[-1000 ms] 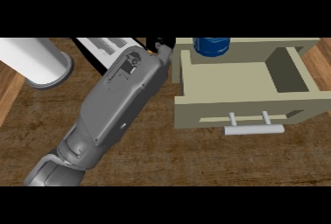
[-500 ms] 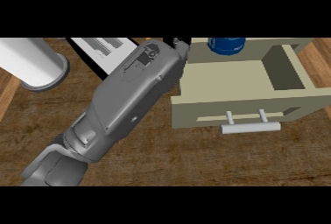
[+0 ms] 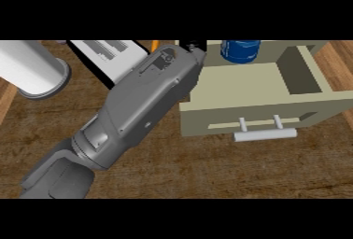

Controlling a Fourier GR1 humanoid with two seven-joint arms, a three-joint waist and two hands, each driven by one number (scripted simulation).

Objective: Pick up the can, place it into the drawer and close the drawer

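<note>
Right now the open drawer [image 3: 207,116] fills the upper right of the head view. Its pale front panel faces the near side, and its handle [image 3: 265,135] juts out over the wooden bench [image 3: 207,172]. The drawer's floor is bare from the front panel back to the can [image 3: 240,50]. The can is blue and is upright at the far end, cut off by the top of the view. It is held in the left hand above the rear of the drawer, not resting on the drawer floor. The drawer's right wall [image 3: 303,70] stands well clear of the can, leaving room on that side.

A grey left forearm [image 3: 138,107] crosses the bench diagonally from the lower left. It runs along the drawer's left edge and covers that wall. Only a dark sliver of the left robot hand [image 3: 194,45] shows at the top, just left of the can. It is grasping the can. No right robot hand is in view.

On the left, a white cylinder [image 3: 31,70] lies near the bench's edge, and a flat white-and-black item [image 3: 110,53] sits between it and the forearm. The near half of the bench, in front of the drawer handle, is open wood.
</note>
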